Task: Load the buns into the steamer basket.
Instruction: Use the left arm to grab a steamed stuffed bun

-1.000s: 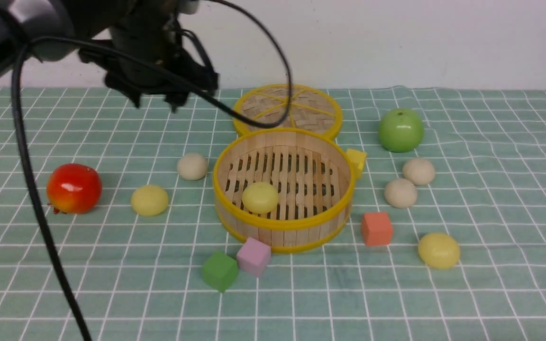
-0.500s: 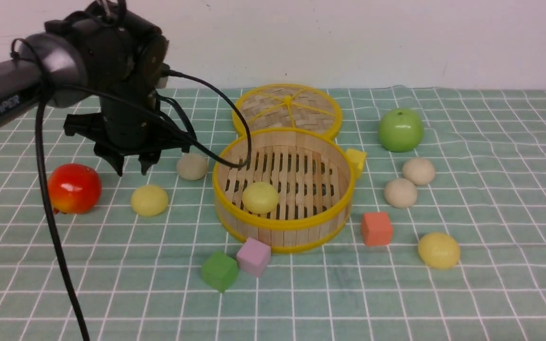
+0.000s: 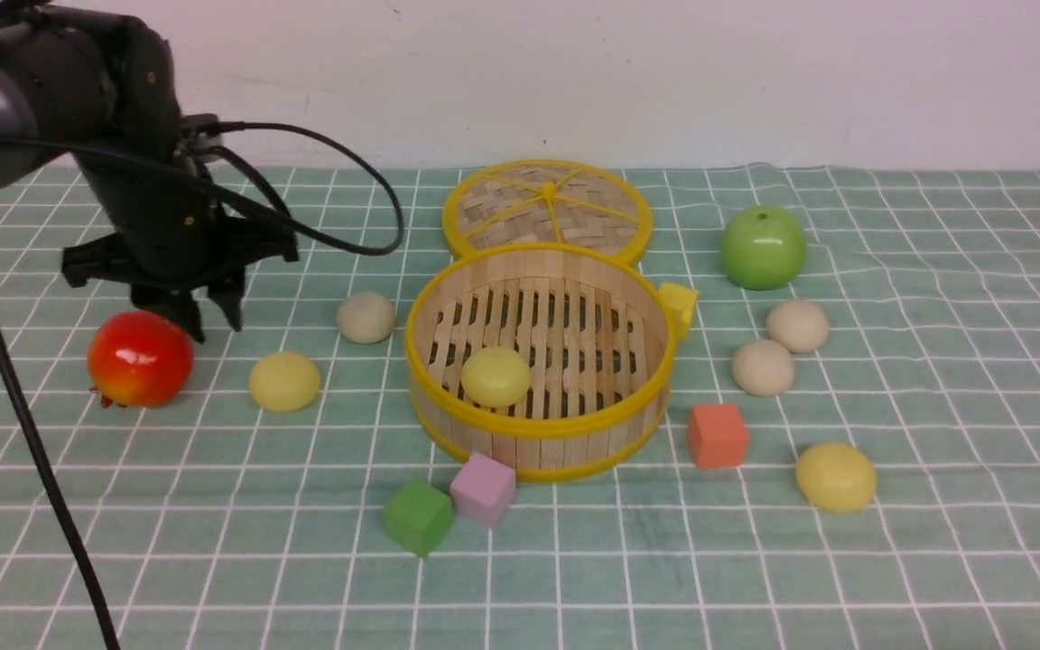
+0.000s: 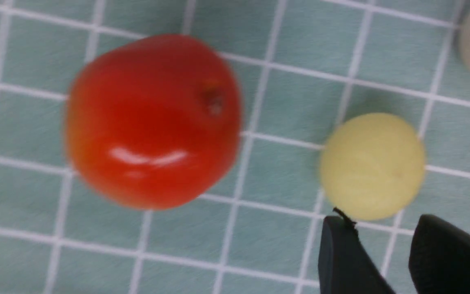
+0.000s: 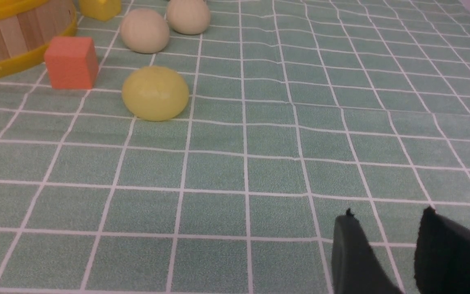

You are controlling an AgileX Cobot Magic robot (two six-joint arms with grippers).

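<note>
Glossy red fruit (image 3: 141, 358); matt buns (image 3: 284, 381); wooden-slat steamer basket (image 3: 540, 424).

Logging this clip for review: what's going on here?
A two-armed robot is loading buns into the basket. One yellow bun lies inside; the other five lie outside. The left gripper, open and empty, hovers near the red fruit and the left yellow bun. The right gripper, also open and empty, is low over the cloth.
</note>
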